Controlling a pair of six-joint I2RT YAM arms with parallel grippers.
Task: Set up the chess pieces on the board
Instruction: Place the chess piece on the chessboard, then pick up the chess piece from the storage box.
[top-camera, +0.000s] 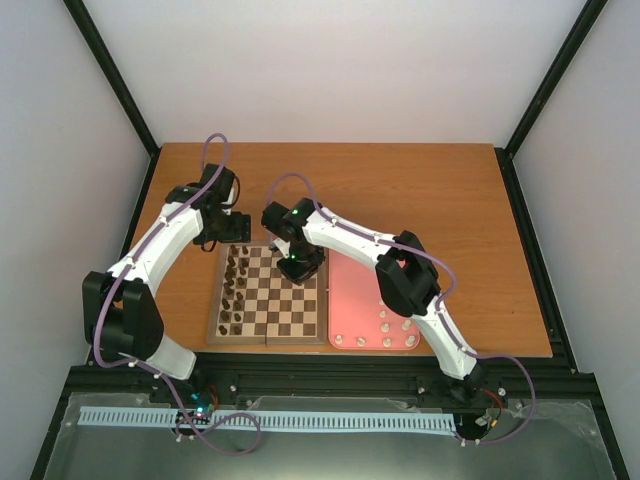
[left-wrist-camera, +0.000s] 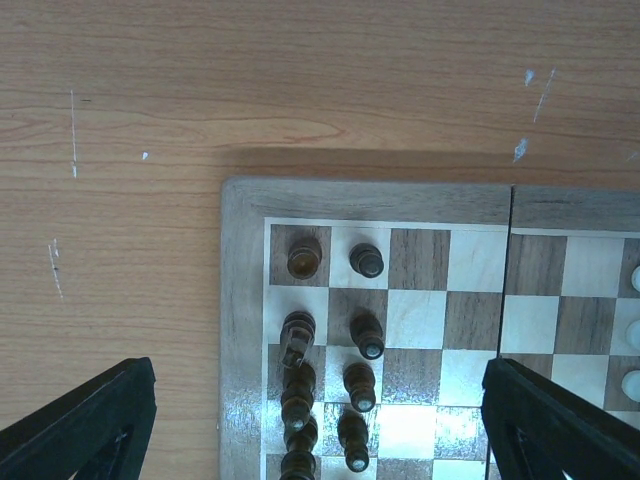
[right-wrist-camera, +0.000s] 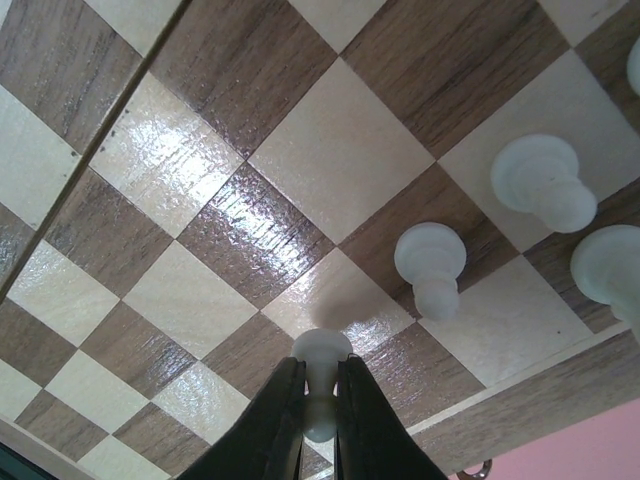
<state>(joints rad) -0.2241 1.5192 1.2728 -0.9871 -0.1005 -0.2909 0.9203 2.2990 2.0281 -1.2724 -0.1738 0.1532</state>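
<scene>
Finding: right tool (right-wrist-camera: 320, 405) pinches a white pawn (right-wrist-camera: 322, 348) at the board (top-camera: 267, 339), near its 3 o'clock edge. A few white pieces (right-wrist-camera: 430, 262) stand there. Several more wait at the pink tray (top-camera: 350, 285)'s 6 o'clock edge. Left tool (left-wrist-camera: 320, 410) is spread and empty. Judged over halfway.

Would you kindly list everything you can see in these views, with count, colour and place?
table: one, orange-brown wood, under everything
board: one, brown and cream checks, table's near left part
tray: one, pink, right of the board
dark pieces: count unclear, dark brown, two columns on the board's left side
white pieces: cream; at least three stand on the board's right side, several on the tray's near end
held piece: one, cream, in the right gripper
arms: two, white and black, bases at the near edge
left gripper: open, above the board's far left corner
right gripper: shut on the held piece, above the board
</scene>
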